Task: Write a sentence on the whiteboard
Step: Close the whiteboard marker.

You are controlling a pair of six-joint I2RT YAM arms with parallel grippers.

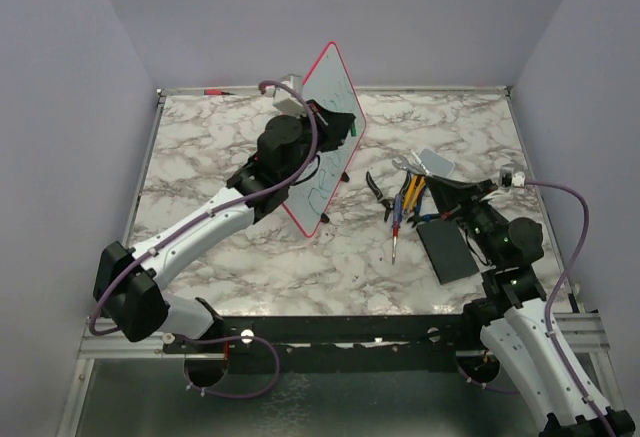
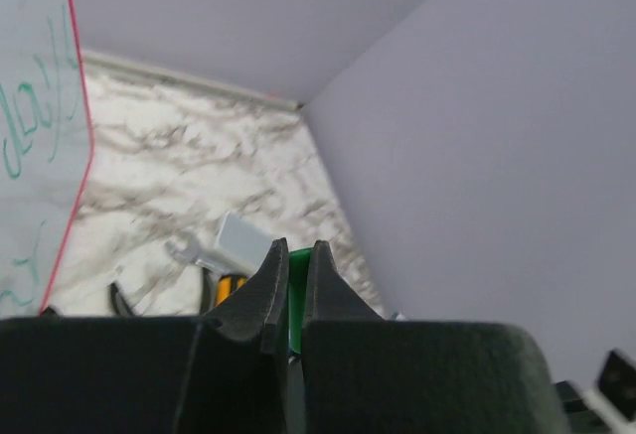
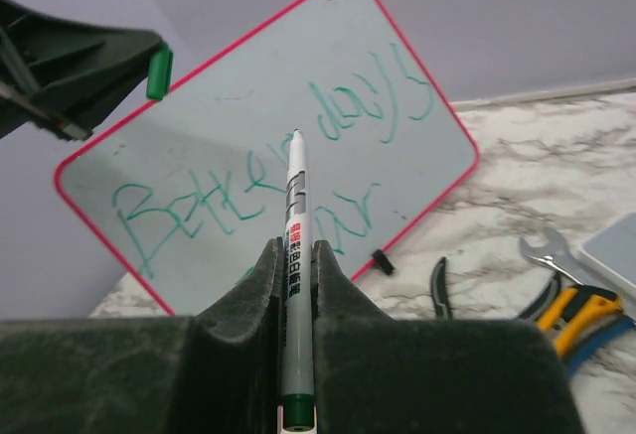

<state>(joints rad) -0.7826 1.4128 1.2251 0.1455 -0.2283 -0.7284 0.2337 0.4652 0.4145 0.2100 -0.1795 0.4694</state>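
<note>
The whiteboard (image 1: 335, 82) stands tilted up on one edge near the middle of the desk (image 1: 200, 157), its written face turned toward the right arm. Green letters already read "Better days", with a few more letters begun on a lower line.

The right gripper (image 3: 295, 250) is clamped on a white pen (image 3: 295, 186) whose tip points at the board. In the top view it sits well apart from the board, with a scatter of tools (image 1: 405, 197) on the desk between them. The left gripper (image 2: 295, 255) is closed on a green cap (image 2: 298, 295) and hangs close to the board's upper edge. Whether that arm props the board, I cannot tell.

3 things could go wrong from here:
- **Board tipping or sliding:** it stands on a narrow edge, so firm pen pressure may tip it back or slide it, and the strokes would wander.
- **Pen slipping:** the pen is pinched along its barrel, so a push on the tip could slide it back through the fingers.
- **Snagging and smudging:** a low reach across the desk could catch the tools, and the left arm, so near the board, could smear wet ink.
</note>
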